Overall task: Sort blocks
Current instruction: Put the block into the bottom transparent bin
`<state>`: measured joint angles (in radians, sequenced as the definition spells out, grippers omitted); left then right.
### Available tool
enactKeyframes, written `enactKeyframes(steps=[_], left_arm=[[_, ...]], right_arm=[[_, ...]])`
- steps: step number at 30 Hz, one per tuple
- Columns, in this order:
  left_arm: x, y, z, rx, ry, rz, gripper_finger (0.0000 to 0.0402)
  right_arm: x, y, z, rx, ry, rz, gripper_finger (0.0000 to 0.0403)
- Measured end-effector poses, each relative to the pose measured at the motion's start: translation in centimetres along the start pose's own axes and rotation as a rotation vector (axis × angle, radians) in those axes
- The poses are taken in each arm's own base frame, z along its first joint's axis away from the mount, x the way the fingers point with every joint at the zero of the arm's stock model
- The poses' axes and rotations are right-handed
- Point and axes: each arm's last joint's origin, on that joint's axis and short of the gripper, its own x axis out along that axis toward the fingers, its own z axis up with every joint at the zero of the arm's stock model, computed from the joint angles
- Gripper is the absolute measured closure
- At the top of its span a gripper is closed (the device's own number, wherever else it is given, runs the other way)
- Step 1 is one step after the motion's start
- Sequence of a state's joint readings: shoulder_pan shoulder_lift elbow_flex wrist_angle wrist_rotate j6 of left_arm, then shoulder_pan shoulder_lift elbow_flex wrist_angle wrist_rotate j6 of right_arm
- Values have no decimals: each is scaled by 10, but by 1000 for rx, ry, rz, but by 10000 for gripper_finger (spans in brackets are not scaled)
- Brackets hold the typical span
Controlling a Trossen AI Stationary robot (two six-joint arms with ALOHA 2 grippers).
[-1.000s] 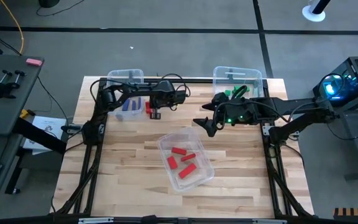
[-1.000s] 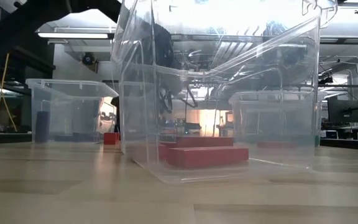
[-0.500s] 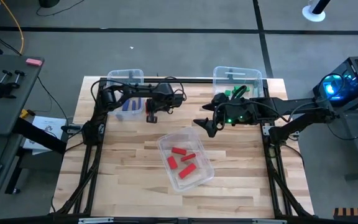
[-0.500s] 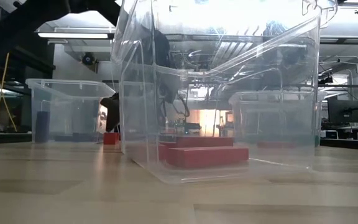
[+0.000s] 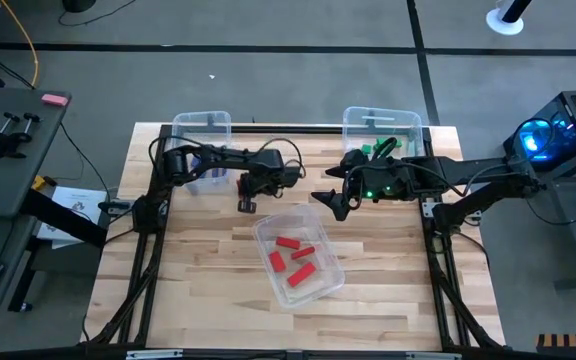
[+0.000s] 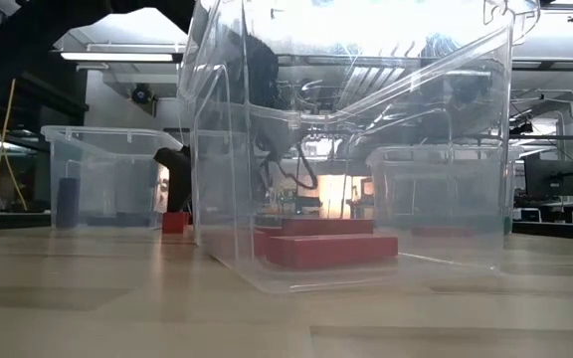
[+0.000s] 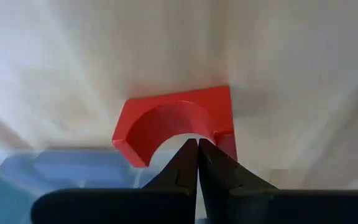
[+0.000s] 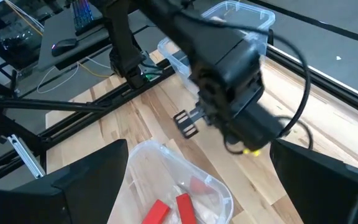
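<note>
A red block with a curved cutout (image 7: pixel 166 118) lies flat on the table beside the blue blocks' bin (image 5: pixel 203 150); in the low view the red block (image 6: pixel 175 223) shows under a dark gripper. My left gripper (image 7: pixel 197 144) is shut and points down at it, also seen in the high view (image 5: pixel 247 204). My right gripper (image 5: pixel 330 200) is open and hovers right of the centre bin (image 5: pixel 298 260), which holds four red blocks (image 5: pixel 290 258). Green blocks (image 5: pixel 380 148) lie in the far right bin (image 5: pixel 380 130). My left gripper comes from above with its shut fingertips (image 7: pixel 188 155) right at the curved cutout (image 7: pixel 179 127) of the red block. Whether they touch it I cannot tell. The block rests on the table.
Three clear bins stand on the table: far left, far right and centre. The centre bin (image 6: pixel 346 149) fills most of the low view. Bare wood lies along the near edge (image 5: pixel 268 320) and between the bins. Black frame rails (image 5: pixel 148 250) run along both sides.
My left gripper has moved toward the table's near edge and down, tipping until its fingers point down over the red block. In the low view it has dropped into sight above that block. The right arm has kept still.
</note>
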<state>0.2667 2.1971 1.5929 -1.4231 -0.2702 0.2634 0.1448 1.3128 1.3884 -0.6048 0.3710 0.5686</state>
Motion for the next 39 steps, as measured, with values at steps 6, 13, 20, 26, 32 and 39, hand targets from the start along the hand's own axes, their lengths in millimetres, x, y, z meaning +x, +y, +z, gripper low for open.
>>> enactKeyframes(steps=[6, 13, 20, 26, 32, 39], left_arm=[[-15, -29, 9, 75, -49, 11, 401], [-37, -24, 6, 119, -45, 119, 401], [-69, -6, -17, 20, -130, 104, 401], [-115, -8, -76, 3, -627, 71, 401], [-113, -28, -152, 72, -960, 170, 401], [-69, -64, -157, 431, -1002, 295, 394]], right_arm=[[0, 0, 0, 0, 0, 0, 14], [0, 0, 0, 0, 0, 0, 14], [0, 0, 0, 0, 0, 0, 14], [0, 0, -1, -8, 12, -7, 14], [0, -1, -2, -19, 20, -12, 14], [0, -1, -2, -18, 12, -23, 14]])
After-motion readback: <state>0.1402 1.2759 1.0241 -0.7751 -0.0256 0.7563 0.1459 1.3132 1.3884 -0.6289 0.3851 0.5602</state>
